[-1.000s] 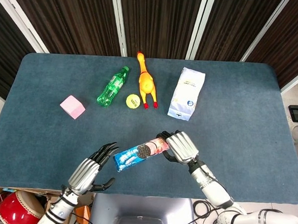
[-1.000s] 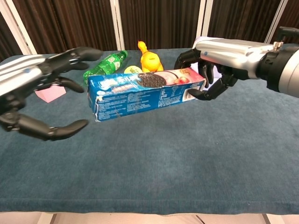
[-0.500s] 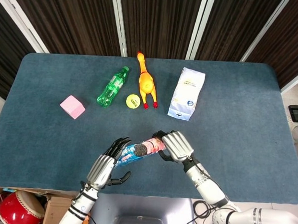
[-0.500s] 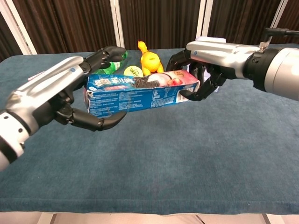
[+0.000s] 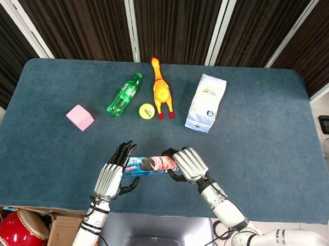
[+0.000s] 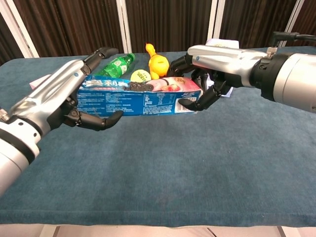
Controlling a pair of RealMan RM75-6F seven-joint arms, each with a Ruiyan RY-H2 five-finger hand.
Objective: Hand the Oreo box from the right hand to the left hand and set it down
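While airborne, Oreo box, between both robot hands

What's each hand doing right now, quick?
Left hand: fingers around the Oreo box end, grip not clearly closed, cannot tell.
Right hand: holding the box's other end.

The Oreo box had its ends covered by the left hand and right hand; the pink block beyond the box was mostly hidden.
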